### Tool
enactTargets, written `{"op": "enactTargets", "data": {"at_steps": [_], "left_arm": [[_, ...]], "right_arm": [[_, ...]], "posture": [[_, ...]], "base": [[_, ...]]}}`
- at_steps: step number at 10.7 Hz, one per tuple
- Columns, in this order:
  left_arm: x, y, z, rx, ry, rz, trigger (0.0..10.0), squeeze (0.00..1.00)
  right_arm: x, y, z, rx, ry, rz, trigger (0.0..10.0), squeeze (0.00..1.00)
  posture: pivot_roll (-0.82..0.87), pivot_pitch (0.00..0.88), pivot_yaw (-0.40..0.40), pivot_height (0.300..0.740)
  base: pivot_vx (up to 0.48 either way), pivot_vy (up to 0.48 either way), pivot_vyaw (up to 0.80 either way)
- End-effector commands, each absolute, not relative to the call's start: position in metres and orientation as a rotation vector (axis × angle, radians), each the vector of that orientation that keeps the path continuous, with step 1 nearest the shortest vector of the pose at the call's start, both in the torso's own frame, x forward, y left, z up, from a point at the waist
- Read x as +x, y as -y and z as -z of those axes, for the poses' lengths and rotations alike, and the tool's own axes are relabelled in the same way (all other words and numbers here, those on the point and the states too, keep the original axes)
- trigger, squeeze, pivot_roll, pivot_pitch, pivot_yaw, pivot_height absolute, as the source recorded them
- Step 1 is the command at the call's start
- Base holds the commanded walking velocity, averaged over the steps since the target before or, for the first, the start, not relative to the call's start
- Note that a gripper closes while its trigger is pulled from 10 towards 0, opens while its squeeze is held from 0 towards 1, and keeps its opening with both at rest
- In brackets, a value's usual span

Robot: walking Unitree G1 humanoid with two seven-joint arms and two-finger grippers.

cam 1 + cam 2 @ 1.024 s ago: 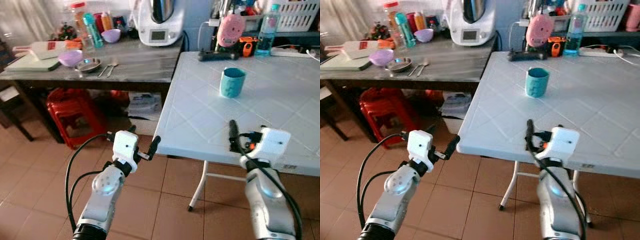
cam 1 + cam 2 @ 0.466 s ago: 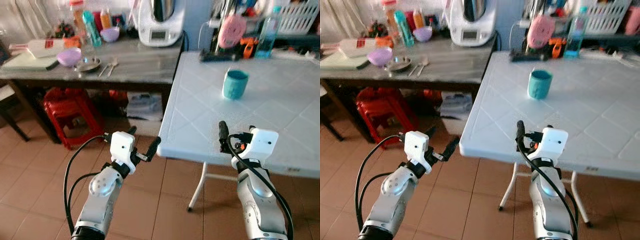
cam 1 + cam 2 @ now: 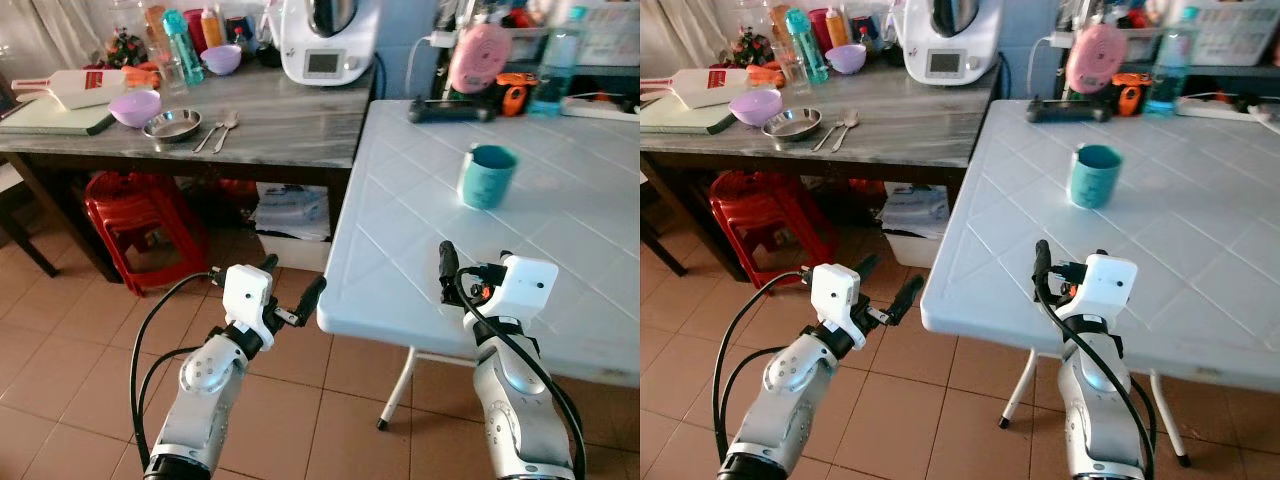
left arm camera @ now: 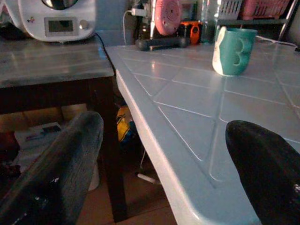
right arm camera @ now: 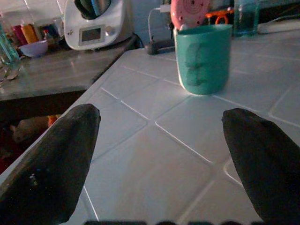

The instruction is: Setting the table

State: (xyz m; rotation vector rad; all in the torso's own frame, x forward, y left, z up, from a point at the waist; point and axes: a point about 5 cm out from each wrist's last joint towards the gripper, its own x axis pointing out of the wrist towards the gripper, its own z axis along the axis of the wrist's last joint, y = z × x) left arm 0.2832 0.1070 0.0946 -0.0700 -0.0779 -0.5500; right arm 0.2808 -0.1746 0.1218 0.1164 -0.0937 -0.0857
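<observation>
A teal cup (image 3: 488, 176) stands upright on the white tiled table (image 3: 400, 230), ahead of my right gripper (image 3: 472, 265). That gripper hovers open and empty over the table's near edge, and the wrist view looks straight at the cup (image 5: 202, 58). My left gripper (image 3: 292, 282) is open and empty too, held off the table's left corner above the floor. On the grey counter (image 3: 290, 125) to the left lie a purple bowl (image 3: 138, 106), a steel bowl (image 3: 172, 125) and spoons (image 3: 220, 130).
A red stool (image 3: 140, 225) and a box (image 3: 290, 215) sit under the counter. A white kitchen appliance (image 3: 325, 45) and bottles (image 3: 185, 50) stand at its back. A black object (image 3: 450, 112), a pink item (image 3: 478, 58) and a water bottle (image 3: 555, 70) line the table's far side.
The head view has shifted a little. My right gripper has moved slightly forward and left, away from the table's near edge. The left gripper keeps its place, and both stay open.
</observation>
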Motion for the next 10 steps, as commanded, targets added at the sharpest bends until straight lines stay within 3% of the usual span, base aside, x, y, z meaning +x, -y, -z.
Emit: {"op": "enactTargets", "data": {"at_steps": [1,4,10], "left_arm": [[0.2824,-0.1082,-0.0964,-0.063,0.081,0.554,10.0,0.0],[0.2802,-0.1059,-0.0955,-0.068,0.073,0.572,10.0,0.0],[0.2793,-0.1061,-0.0936,-0.054,0.057,0.573,10.0,0.0]], "right_arm": [[0.2817,0.1727,-0.1245,0.116,0.105,0.078,10.0,0.0],[0.2809,0.1729,-0.1241,0.116,0.102,0.082,10.0,0.0],[0.2815,0.1662,-0.1228,0.097,0.098,0.052,10.0,0.0]], "posture": [[0.02,0.008,0.095,0.74],[0.02,0.011,0.096,0.74],[0.03,0.01,0.091,0.74]], "base": [[0.352,0.0,0.0],[0.352,0.0,-0.57],[0.328,0.0,0.07]]}}
